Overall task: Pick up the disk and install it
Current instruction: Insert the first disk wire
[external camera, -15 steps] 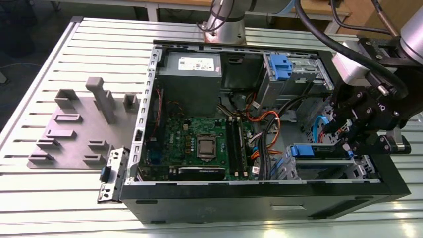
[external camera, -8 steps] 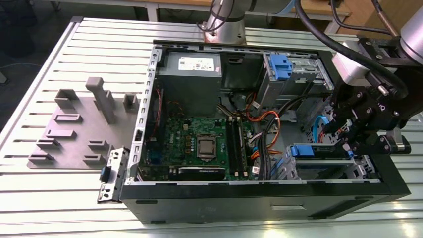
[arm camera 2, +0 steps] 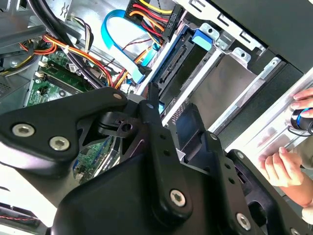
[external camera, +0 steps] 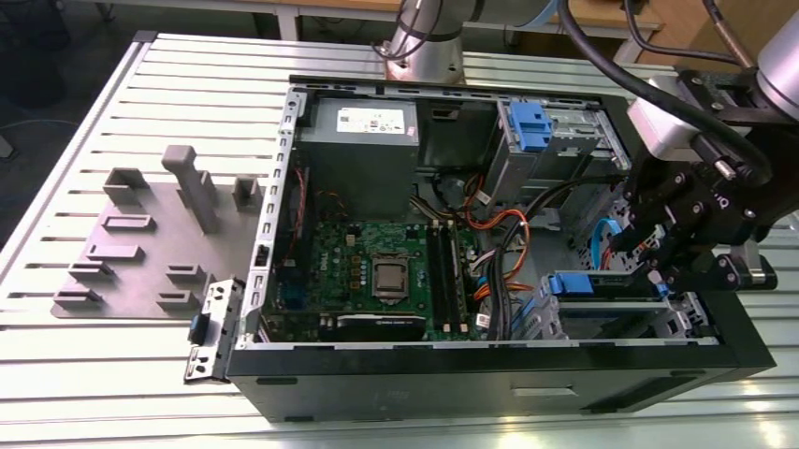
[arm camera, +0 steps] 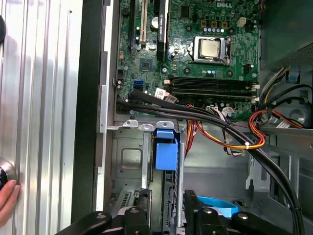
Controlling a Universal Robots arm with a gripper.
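So the silver hard drive in its blue plastic carrier (external camera: 585,282) sits edge-up in the lower grey metal drive cage (external camera: 612,313), in the corner of the open black computer case (external camera: 500,383) towards the exterior view's right; in the first wrist view all you really get of the disk is the blue tab end (arm camera: 165,149) poking out of the slot, and in the second wrist view its blue rail and black connector edge (arm camera 2: 168,63).

The robot's black hand (external camera: 668,276) hangs just over that cage, right beside the disk; in the first wrist view its fingers (arm camera: 142,215) stand apart with bare cage showing between them, so it looks open to me and not gripping anything.

The green motherboard (external camera: 374,271) lies in the middle of the case with orange and black cables (arm camera: 244,142) running past the cage; a second blue tab (external camera: 530,126) sits in the upper cage, near the grey box with the white sticker (external camera: 362,126).

A grey fixture plate with upright blocks (external camera: 138,253) lies on the ribbed aluminium bench (external camera: 75,374), on the exterior view's left; a person's hand (arm camera 2: 283,166) rests on the bench just outside the case.
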